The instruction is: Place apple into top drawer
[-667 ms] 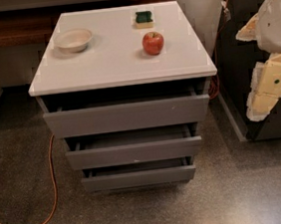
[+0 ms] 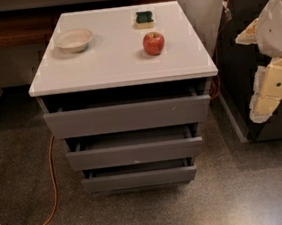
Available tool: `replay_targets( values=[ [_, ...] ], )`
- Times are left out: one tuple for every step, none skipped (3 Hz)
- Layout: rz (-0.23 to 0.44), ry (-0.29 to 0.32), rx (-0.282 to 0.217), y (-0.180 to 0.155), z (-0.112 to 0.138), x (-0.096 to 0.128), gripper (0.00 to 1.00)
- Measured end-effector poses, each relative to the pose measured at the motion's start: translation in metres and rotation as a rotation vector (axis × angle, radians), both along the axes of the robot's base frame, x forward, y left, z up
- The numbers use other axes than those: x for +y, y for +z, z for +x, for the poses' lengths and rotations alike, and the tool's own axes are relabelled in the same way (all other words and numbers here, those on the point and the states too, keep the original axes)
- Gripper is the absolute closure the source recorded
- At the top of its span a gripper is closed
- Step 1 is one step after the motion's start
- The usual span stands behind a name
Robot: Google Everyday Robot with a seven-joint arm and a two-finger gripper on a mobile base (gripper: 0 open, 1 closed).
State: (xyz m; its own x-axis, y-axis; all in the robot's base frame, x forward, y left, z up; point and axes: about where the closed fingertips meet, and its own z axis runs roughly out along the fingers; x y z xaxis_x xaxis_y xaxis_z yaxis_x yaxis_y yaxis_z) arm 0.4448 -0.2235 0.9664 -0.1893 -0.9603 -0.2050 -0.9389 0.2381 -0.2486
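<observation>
The red apple (image 2: pixel 154 43) stands on the white top of the cabinet (image 2: pixel 121 66), right of centre. The top drawer (image 2: pixel 126 116) is the widest grey front just under the top and is pulled out a little, with a dark gap above it. My gripper (image 2: pixel 266 102), cream and white, hangs at the right edge of the view, off the cabinet's right side and above the level of its top. It is well apart from the apple and holds nothing that I can see.
A beige bowl (image 2: pixel 74 39) sits at the top's left rear and a green-and-yellow sponge (image 2: pixel 144 18) at the rear behind the apple. Two narrower grey drawers (image 2: pixel 135 153) sit below, slightly open. An orange cable (image 2: pixel 53 194) trails on the floor at left. Dark furniture (image 2: pixel 241 63) stands at right.
</observation>
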Motion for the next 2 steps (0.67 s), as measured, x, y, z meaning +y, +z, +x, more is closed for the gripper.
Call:
replay_targets(
  values=[
    [0.02, 0.062, 0.008, -0.014, 0.01, -0.008, 0.0],
    [0.017, 0.138, -0.003, -0.033, 0.02, -0.019, 0.0]
  ],
)
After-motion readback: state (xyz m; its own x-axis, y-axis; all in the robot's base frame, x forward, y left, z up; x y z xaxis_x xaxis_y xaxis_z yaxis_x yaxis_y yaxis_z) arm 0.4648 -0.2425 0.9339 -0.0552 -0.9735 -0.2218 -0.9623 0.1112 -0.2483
